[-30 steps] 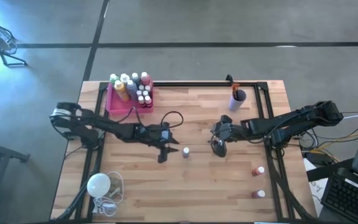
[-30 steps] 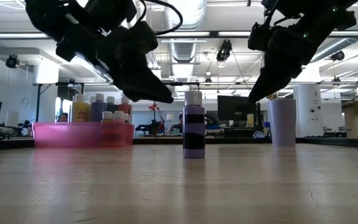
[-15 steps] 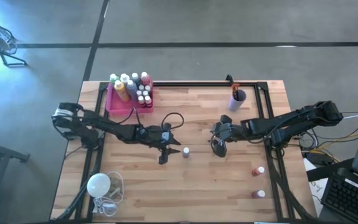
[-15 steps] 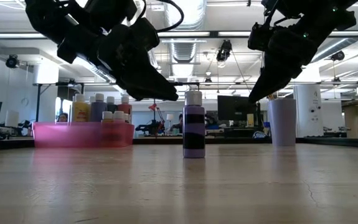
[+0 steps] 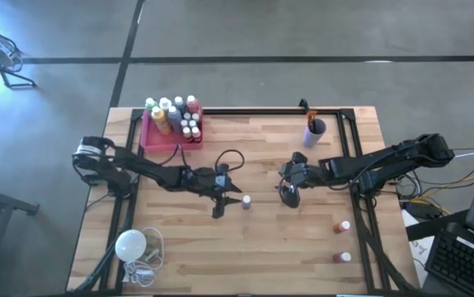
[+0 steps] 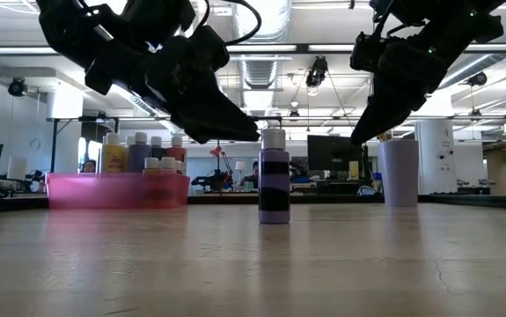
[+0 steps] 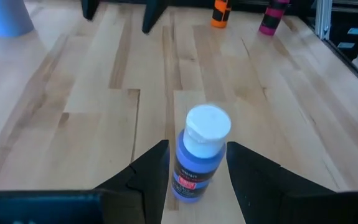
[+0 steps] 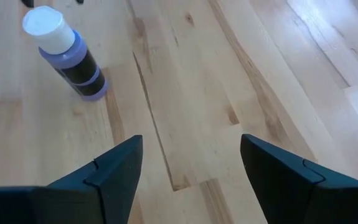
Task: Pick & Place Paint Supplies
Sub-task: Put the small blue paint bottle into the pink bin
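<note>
- Purple paint bottle (image 5: pixel 246 200): stands upright near the table (image 5: pixel 286 256) centre, white cap on.
- Left gripper (image 5: pixel 230 199): released, fingers spread either side of the bottle, above the table, not clamped on it.
- Right gripper (image 5: pixel 289 195): released, empty, hanging well apart from the bottle.
- Pink tray (image 5: pixel 156 136): holds more bottles, near the far left corner.

A bottle (image 5: pixel 246 200) stands mid-table (image 5: pixel 302 247), between left pincer (image 5: pixel 230 199) and right pincer (image 5: pixel 289 195).
</note>
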`<state>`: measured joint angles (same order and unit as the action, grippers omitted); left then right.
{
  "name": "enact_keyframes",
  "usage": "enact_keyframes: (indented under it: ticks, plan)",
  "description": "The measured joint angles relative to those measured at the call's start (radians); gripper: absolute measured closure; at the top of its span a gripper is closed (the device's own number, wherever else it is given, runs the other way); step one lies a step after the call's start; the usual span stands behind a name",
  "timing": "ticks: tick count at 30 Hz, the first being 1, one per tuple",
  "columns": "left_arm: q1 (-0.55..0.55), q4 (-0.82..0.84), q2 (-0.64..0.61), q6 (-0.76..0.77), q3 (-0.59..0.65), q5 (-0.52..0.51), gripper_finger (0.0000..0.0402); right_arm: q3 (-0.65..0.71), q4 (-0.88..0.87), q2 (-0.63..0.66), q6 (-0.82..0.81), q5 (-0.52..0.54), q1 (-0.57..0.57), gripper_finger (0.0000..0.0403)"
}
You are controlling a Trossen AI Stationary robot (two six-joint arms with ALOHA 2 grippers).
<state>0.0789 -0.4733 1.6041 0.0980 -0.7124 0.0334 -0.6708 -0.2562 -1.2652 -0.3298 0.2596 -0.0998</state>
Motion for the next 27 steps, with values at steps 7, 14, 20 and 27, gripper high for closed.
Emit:
enact_keyframes:
  ticks: [7,14,20,27]
  plan:
    - [0.004,-0.059,0.045,-0.001,0.0,0.001,0.0236,0.0,0.0,0.0,-0.003,0.006,0.0,0.0128]
    - [0.004,-0.067,0.049,-0.001,0.0,0.002,0.0236,0.0,0.0,0.0,-0.003,0.006,0.0,0.0124]
    - [0.006,-0.069,0.049,-0.002,0.0,0.002,0.0236,0.0,0.0,0.0,-0.003,0.006,0.0,0.0135]
    - [0.022,-0.076,0.049,-0.04,0.0,0.002,0.0236,0.0,0.0,0.0,-0.003,0.006,0.0,0.0159]
